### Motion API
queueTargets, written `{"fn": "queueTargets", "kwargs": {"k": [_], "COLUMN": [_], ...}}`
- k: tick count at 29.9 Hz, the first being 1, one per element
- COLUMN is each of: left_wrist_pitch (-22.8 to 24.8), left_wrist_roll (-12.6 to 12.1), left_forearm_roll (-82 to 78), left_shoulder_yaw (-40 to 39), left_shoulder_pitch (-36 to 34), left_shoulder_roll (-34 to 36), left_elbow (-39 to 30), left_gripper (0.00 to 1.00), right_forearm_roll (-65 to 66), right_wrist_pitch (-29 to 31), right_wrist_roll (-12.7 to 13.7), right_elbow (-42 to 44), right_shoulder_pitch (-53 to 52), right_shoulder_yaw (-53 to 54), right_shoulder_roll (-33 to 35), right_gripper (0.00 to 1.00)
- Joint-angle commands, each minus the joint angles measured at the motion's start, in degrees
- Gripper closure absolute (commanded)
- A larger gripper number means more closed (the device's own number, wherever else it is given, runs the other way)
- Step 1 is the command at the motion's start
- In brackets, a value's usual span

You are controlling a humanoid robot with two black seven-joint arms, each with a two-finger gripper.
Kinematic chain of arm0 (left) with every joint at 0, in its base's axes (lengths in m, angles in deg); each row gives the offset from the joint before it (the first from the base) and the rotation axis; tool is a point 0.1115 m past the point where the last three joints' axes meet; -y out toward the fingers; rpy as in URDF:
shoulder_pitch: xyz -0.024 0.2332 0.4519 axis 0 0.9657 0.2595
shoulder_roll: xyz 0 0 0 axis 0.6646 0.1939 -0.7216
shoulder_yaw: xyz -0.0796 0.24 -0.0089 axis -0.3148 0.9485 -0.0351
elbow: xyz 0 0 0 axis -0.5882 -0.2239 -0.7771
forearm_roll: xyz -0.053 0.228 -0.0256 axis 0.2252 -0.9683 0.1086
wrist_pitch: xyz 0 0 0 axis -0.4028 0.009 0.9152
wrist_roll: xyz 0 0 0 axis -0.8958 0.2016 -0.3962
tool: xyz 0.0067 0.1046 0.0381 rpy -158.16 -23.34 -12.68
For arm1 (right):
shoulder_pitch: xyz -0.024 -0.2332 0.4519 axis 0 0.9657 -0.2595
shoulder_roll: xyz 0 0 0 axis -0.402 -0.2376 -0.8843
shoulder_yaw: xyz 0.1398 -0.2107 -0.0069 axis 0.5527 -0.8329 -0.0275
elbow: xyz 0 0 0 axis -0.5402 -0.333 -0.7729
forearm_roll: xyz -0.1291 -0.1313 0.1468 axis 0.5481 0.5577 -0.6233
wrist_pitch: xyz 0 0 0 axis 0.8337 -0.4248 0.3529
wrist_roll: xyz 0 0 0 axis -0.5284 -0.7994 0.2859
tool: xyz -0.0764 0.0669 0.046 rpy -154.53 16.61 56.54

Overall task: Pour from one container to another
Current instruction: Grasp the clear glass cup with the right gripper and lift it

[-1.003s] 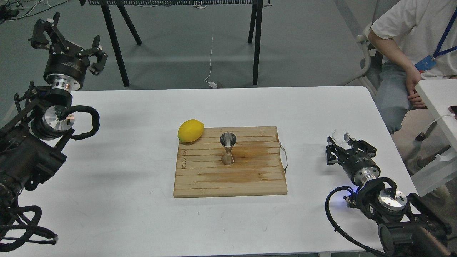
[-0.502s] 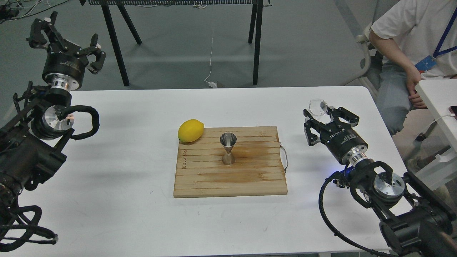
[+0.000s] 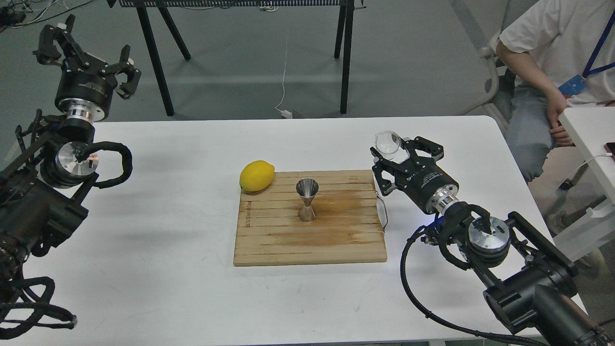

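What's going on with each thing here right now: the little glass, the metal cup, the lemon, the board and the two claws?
Glass cup: held in the right claw, off the table.
Steel jigger: upright on the board, untouched.
Lemon: lying at the board's far left corner.
Cutting board: flat on the table.
Right claw: shut on the glass cup.
Left claw: open, empty, raised.
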Motion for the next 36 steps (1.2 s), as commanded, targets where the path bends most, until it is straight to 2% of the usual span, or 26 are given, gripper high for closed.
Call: {"fn": "queueTargets", "kwargs": {"k": [1,9,15,32,36], "left_wrist_pitch": [0.0,0.0,-0.1,0.0,-0.1], "left_wrist_roll": [0.1,0.1,0.1,0.1,0.1], "left_forearm_roll": [0.0,0.0,0.0,0.0,0.0], "left_shoulder_yaw": [0.0,0.1,0.0,0.1,0.1], "left_shoulder_pitch": [0.1,0.2,0.2,0.2,0.2], "left_shoulder_roll": [0.0,-0.2,-0.2,-0.2,-0.2], "left_elbow": [0.0,0.0,0.0,0.0,0.0], "left_gripper": [0.0,0.0,0.0,0.0,0.0], "right_forearm_roll": [3.9,11.4,12.5,28.5,29.0], "right_wrist_pitch": [-2.6,-5.0,-5.0,-5.0,-5.0], "right_wrist_roll": [0.0,0.0,-0.1,0.3,0.5], "right_elbow": [0.1,0.1,-0.2,-1.7,-1.7], "right_shoulder_pitch": [-1.1,-2.7,-3.8,-3.8,-3.9], "right_shoulder_yaw": [-0.2,-1.4,-4.9,-5.5,-6.2], "right_shoulder_roll": [-2.4,-5.3,-5.3,-5.3,-5.3], "right_gripper": [0.81,0.8,0.8,0.81,0.81]}}
